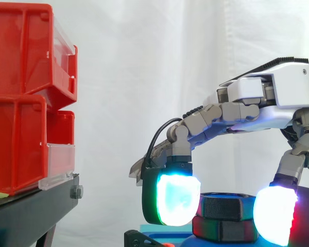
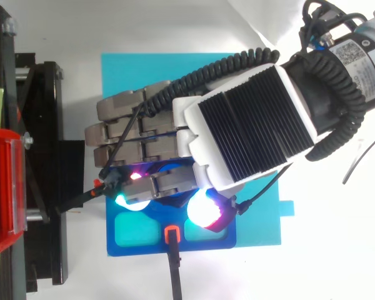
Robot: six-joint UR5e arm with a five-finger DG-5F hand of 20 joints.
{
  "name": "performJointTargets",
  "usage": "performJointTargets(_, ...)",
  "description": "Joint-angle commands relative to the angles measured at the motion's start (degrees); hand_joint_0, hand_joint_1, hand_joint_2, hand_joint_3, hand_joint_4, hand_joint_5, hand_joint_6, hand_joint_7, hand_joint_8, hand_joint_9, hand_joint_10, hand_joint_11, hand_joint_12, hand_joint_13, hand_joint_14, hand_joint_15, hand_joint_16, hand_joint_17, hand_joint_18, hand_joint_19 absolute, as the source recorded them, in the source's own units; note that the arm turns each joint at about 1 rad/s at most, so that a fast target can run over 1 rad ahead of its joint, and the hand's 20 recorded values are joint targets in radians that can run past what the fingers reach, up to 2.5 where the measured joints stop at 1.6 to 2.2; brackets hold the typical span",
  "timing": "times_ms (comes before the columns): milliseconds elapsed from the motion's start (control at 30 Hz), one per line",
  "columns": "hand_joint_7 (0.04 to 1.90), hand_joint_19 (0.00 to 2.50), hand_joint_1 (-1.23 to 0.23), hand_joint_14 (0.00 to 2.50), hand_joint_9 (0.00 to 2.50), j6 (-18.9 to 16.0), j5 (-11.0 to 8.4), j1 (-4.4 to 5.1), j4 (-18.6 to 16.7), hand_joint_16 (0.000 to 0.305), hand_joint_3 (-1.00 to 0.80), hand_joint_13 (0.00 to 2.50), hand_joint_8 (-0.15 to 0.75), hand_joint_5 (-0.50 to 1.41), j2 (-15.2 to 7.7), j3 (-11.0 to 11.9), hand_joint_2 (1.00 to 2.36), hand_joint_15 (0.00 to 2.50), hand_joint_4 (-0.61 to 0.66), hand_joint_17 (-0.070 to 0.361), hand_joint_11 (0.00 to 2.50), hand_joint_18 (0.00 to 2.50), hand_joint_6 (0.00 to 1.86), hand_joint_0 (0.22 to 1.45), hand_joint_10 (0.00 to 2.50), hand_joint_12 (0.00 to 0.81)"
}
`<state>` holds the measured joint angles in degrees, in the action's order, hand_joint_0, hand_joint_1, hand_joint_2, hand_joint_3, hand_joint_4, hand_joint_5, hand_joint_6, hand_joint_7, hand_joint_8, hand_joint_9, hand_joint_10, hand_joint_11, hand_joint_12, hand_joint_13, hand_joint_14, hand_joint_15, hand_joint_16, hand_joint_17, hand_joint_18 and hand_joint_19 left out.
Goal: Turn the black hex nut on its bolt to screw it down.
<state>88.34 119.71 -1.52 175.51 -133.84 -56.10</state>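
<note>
Fingertips [image 1: 177, 198] glowing, just above blue fixture [image 1: 175, 236] | hand [image 1: 283, 92] pinches black hex nut [image 1: 221, 205] from both sides, nut atop fixture | advice: keep pads square on opposite flats, twist about the upright axis, no tilting.

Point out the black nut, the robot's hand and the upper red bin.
black nut [image 1: 222, 205]: side view, on its front face.
hand [image 1: 280, 90]: side view, on its white shell.
upper red bin [image 1: 20, 49]: side view, on its side wall.
</note>
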Motion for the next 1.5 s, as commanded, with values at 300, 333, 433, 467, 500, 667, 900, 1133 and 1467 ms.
performJointTargets(300,1.05,0.19,-0.83,0.0,0.35,0.1,0.0,-0.06,0.0,0.046,-0.35,0.35,0.27,-0.19,0.0,-0.3,1.01,0.04,0.25,0.103,0.32,0.32,0.53,0.59,0.01,0.301)
performJointTargets(333,1.04,0.19,-0.83,0.0,0.35,0.0,0.0,-0.06,0.0,0.046,-0.35,0.35,0.269,-0.19,0.0,-0.3,1.01,0.04,0.25,0.103,0.32,0.32,0.54,0.59,0.01,0.302)
performJointTargets(433,1.0,0.2,-0.83,0.0,0.36,0.0,0.0,0.02,0.2,0.046,-0.35,0.35,0.271,-0.2,0.0,-0.3,1.01,0.04,0.25,0.103,0.33,0.33,0.56,0.6,0.01,0.303)
performJointTargets(467,1.0,0.2,-0.83,0.0,0.36,0.1,0.0,0.02,0.3,0.046,-0.35,0.35,0.271,-0.2,0.0,-0.3,1.01,0.04,0.25,0.104,0.33,0.33,0.57,0.6,0.01,0.302)
performJointTargets(500,0.99,0.2,-0.81,0.0,0.36,0.1,0.0,0.02,0.3,0.047,-0.38,0.36,0.274,-0.2,0.0,-0.3,1.01,0.04,0.26,0.105,0.34,0.33,0.57,0.57,0.01,0.305)
performJointTargets(667,0.95,0.18,-0.71,0.0,0.37,0.1,0.0,-0.06,0.0,0.055,-0.5,0.36,0.314,-0.19,0.0,-0.3,1.0,0.03,0.32,0.123,0.34,0.36,0.57,0.44,0.01,0.339)
performJointTargets(900,1.04,0.17,-0.58,0.0,0.38,-1.2,0.09,0.37,0.0,0.068,-0.5,0.35,0.369,-0.19,0.1,0.1,1.0,0.02,0.36,0.152,0.36,0.39,0.5,0.33,0.01,0.39)
performJointTargets(1133,1.01,0.18,-0.52,0.0,0.37,-1.6,0.09,0.64,0.0,0.066,-0.5,0.34,0.36,-0.2,0.1,0.6,1.0,0.04,0.35,0.148,0.34,0.37,0.5,0.35,0.01,0.386)
performJointTargets(1467,1.01,0.17,-0.49,0.0,0.37,-1.2,-0.18,0.46,6.6,0.063,-0.5,0.34,0.35,-0.2,1.5,4.9,1.0,0.05,0.33,0.142,0.34,0.34,0.5,0.38,0.01,0.375)
